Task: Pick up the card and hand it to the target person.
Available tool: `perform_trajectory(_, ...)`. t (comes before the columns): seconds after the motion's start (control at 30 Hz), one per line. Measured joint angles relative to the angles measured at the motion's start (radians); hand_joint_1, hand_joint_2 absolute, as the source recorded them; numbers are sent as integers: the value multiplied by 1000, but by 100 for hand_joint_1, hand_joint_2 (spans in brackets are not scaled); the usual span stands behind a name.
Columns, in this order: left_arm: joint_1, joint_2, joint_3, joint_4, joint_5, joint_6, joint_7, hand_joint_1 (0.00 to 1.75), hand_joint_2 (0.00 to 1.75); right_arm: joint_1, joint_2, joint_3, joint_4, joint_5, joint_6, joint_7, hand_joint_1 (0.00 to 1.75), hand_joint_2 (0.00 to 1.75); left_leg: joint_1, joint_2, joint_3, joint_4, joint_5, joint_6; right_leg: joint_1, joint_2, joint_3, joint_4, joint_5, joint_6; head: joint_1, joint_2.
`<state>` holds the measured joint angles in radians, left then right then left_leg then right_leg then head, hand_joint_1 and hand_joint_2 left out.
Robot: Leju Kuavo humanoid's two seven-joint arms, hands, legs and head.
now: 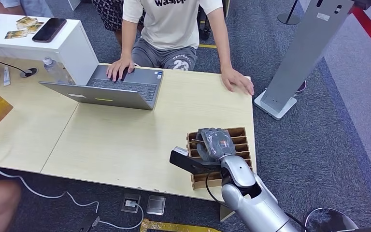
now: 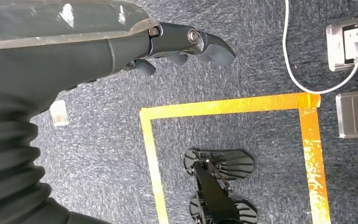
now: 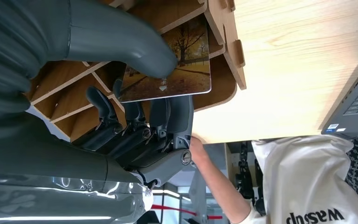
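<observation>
Pinched between the right hand thumb and its darker fingers, the card with an autumn tree picture sits over the slotted wooden rack at the table corner. Left hand hangs over carpet, fingers loosely curled, holding nothing. Across the table a person rests one hand on a laptop and the other on the table's edge.

The head view looks forward and down from high over the tabletop toward a seated person. The right wrist view, turned, sits close behind the right hand, sharing that tabletop, person and laptop. The left wrist view faces down at the carpeted floor.
</observation>
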<state>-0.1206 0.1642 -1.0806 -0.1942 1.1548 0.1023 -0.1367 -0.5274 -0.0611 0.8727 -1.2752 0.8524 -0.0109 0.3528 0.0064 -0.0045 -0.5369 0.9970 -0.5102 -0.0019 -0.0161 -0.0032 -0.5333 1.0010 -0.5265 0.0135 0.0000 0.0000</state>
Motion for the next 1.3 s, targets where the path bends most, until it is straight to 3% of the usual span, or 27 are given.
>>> perform_trajectory(0.3,1,0,9,1,8,-4,-1,0,175,-15,-85,-46,-271,-52,58,42,148,175,0,-1,-2,2,0,0,0,-1,-2,2,-1,0,0,0)
perform_trajectory(0.47,1,-2,17,2,16,-2,1,0,175,-18,-99,-56,-367,-73,57,28,148,175,0,-1,-2,2,0,0,0,-1,-2,2,-1,0,0,0)
perform_trajectory(0.63,1,-5,18,2,18,-5,0,0,175,-29,-73,-51,-348,-120,31,-40,148,175,0,0,-1,1,0,0,0,0,-1,1,0,0,0,0)
perform_trajectory(1.03,2,-19,3,0,3,-10,-7,0,175,-91,52,-31,179,-110,-355,-297,148,175,0,3,3,-3,1,0,0,3,2,-2,2,0,0,0)
perform_trajectory(1.2,0,-26,-8,1,-5,-10,-8,0,175,-106,96,-63,373,-51,-586,-386,148,175,0,2,3,-3,1,0,0,2,2,-2,1,0,0,0)
perform_trajectory(1.3,-6,-33,-16,1,-11,-6,-3,0,175,-94,123,-132,428,34,-685,-423,148,175,0,2,3,-3,1,0,0,2,2,-2,1,0,0,0)
